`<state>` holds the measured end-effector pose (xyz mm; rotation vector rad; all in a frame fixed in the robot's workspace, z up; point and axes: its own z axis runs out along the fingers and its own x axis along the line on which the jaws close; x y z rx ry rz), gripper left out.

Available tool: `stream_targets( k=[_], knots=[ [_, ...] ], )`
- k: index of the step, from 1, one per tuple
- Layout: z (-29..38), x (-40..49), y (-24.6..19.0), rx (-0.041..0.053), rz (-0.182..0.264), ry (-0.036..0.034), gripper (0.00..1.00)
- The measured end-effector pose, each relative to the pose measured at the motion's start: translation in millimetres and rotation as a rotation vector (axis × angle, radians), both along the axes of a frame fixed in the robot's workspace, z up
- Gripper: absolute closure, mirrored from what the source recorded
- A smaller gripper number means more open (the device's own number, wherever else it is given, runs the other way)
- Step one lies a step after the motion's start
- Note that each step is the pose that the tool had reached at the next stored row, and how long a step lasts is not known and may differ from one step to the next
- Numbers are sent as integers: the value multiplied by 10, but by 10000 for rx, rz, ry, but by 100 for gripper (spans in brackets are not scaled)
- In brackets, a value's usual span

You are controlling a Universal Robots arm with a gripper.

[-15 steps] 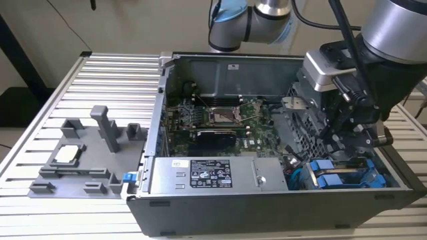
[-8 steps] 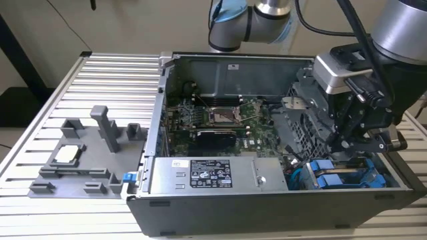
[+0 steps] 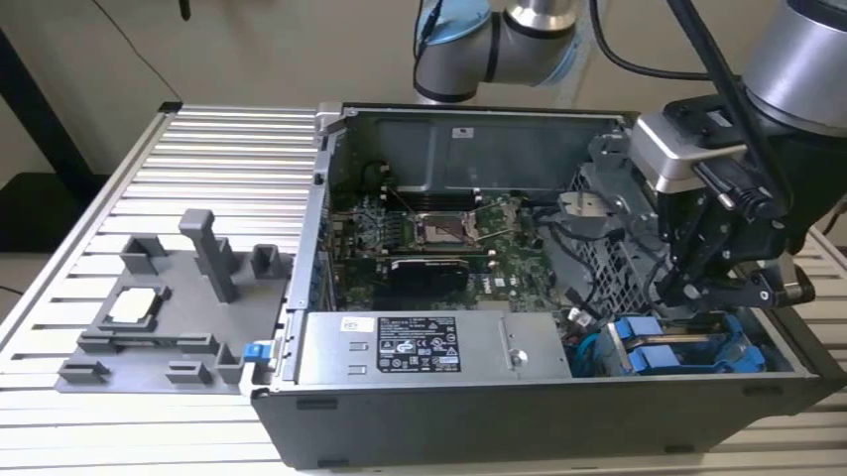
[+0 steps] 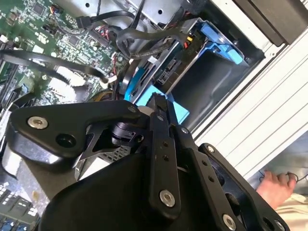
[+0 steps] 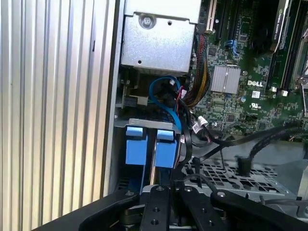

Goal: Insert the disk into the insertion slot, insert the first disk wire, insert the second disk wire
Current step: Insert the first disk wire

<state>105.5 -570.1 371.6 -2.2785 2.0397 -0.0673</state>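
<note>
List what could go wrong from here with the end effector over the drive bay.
1. The end effector sits close above the blue carrier tabs. The loose cables bunched right beside them could snag or get pinched if it goes lower.
2. In the second wrist view a person's hand is just past the ribbed table. A swing of the arm that way might strike it.

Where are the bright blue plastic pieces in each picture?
Exterior view: blue pieces in the case's near corner, at the exterior view's right.
First wrist view: near the ribbed table.
Second wrist view: against the case wall.
Shared landmark: the green circuit board.
</note>
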Motion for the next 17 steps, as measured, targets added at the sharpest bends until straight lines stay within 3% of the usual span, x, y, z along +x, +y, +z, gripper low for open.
stream_targets(
  k=[7,10,12,13,17],
  knots=[
    [99,0,1,316,1,0,85],
    [108,-7,2,640,2,-23,85],
    [110,-9,2,939,2,-35,85],
    [109,-9,2,984,2,-36,85],
    [111,-14,2,991,-4,-35,85]
  ],
)
